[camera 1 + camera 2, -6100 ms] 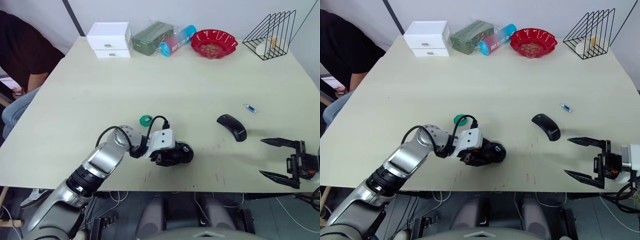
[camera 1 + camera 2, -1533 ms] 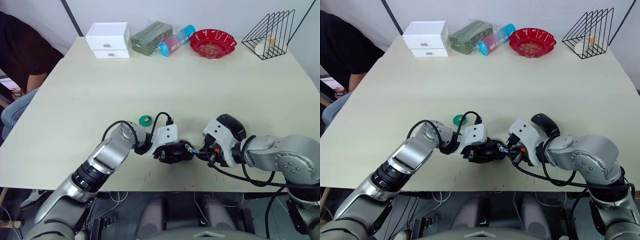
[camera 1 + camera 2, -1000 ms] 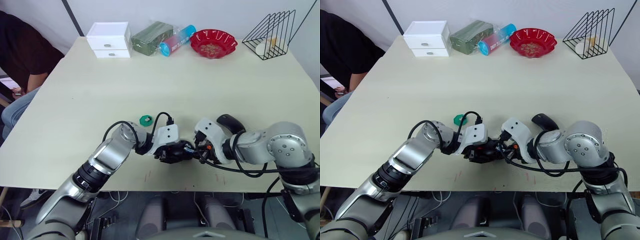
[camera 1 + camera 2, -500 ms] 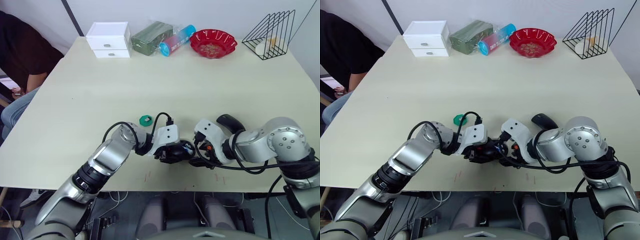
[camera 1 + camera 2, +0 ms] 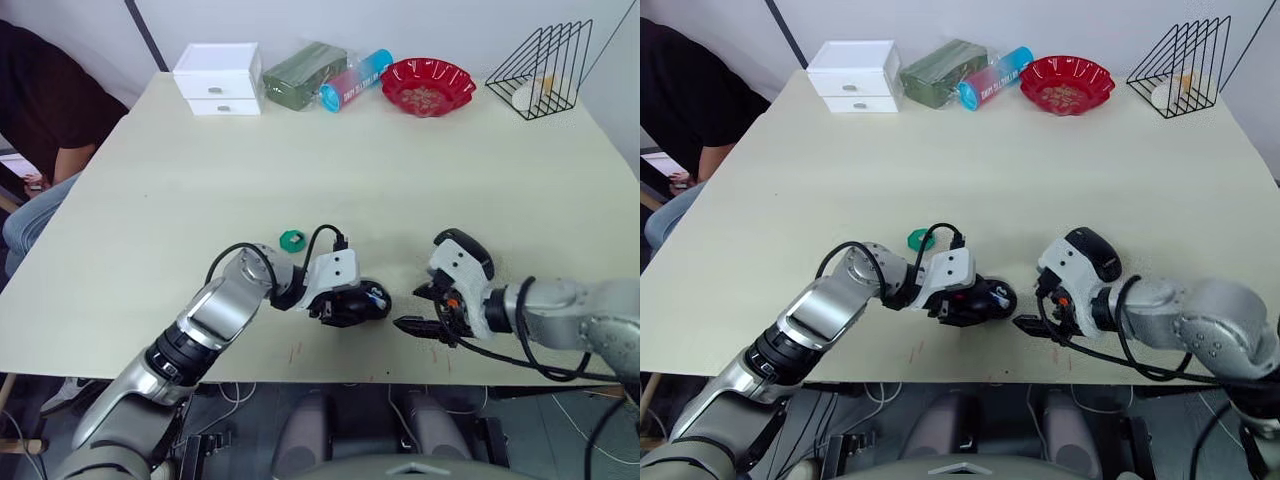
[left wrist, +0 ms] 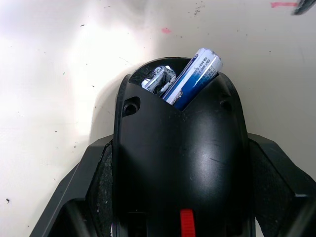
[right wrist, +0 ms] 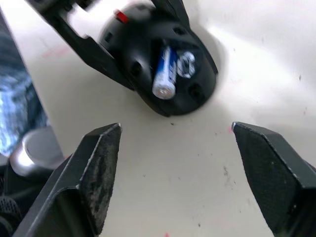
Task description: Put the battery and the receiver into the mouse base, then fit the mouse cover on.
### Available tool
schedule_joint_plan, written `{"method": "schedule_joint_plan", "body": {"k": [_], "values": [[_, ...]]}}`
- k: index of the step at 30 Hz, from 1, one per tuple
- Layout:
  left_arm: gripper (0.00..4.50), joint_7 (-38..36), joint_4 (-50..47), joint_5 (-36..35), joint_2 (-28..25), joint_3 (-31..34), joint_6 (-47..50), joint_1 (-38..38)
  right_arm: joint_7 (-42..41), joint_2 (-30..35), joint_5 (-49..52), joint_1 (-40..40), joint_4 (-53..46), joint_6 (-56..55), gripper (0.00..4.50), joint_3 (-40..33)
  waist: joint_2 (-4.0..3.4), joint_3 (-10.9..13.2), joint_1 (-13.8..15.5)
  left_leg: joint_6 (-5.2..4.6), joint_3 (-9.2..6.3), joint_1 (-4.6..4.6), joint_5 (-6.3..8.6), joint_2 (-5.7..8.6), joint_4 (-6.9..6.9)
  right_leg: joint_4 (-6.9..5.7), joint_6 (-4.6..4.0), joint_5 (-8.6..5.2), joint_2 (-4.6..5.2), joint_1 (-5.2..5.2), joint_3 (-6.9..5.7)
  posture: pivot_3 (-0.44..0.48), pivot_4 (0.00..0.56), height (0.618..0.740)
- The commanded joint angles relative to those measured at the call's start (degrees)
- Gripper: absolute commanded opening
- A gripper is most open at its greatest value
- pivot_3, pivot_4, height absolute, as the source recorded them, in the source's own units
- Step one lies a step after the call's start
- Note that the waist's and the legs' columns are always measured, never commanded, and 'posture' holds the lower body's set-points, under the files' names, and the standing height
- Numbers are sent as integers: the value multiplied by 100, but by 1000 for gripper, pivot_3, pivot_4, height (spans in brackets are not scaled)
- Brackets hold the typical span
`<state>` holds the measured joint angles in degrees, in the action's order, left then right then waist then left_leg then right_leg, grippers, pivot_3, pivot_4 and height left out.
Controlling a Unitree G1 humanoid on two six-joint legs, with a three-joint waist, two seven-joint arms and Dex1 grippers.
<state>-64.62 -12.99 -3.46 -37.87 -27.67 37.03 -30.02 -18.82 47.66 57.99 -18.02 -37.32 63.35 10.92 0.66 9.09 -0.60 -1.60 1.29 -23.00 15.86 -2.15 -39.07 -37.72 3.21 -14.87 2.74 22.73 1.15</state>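
Just off the mouse base [image 5: 352,303], the right gripper [image 7: 173,163] is now closing, still empty; the battery [image 7: 164,74] lies tilted in its compartment, left gripper [image 5: 330,305] clamping the base.

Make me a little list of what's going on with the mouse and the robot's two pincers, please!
mouse base: black oval body with red wheel, gripped by left pincer
battery: slim white-and-blue stick, lying tilted in the base, one end sticking out
right pincer: open, holding nothing, just off the base
mouse cover: glossy black curved shell, on the pale table behind the right arm
green dish: small hexagonal, beyond the left arm
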Motion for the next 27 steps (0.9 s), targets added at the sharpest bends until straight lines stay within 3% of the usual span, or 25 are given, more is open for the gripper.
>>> {"method": "schedule_joint_plan", "body": {"k": [1,5,9,14,27], "values": [[2976,24,206,148,-24,-214,90,76,-686,-48,-709,288,-134,-1026,1933,-108,0,0,0,0,-1,0,0,0,0,0,0,0,-1,0,0,0,150,740],[2976,-2,184,149,-53,-222,82,91,-1567,-126,-1714,858,4,-2466,27,4,2,1,19,0,-1,-2,0,1,0,3,0,-1,-1,0,-1,0,150,740],[2976,7,199,165,-39,-231,68,65,-2168,-413,-2445,1137,389,-3555,27,199,5,0,11,0,-1,0,0,0,-1,1,0,-1,-4,0,-1,0,150,740],[2976,24,212,163,-29,-209,79,53,-2574,-789,-2787,1243,819,-4119,27,196,5,0,19,1,2,2,0,0,-1,-1,-1,-1,-4,0,2,0,150,740],[2976,9,255,172,-31,-223,58,24,-2830,-1572,-3558,1185,1546,-4562,27,533,5,0,25,1,3,5,-1,1,-1,-5,-2,0,-5,-1,4,0,150,740]]}}
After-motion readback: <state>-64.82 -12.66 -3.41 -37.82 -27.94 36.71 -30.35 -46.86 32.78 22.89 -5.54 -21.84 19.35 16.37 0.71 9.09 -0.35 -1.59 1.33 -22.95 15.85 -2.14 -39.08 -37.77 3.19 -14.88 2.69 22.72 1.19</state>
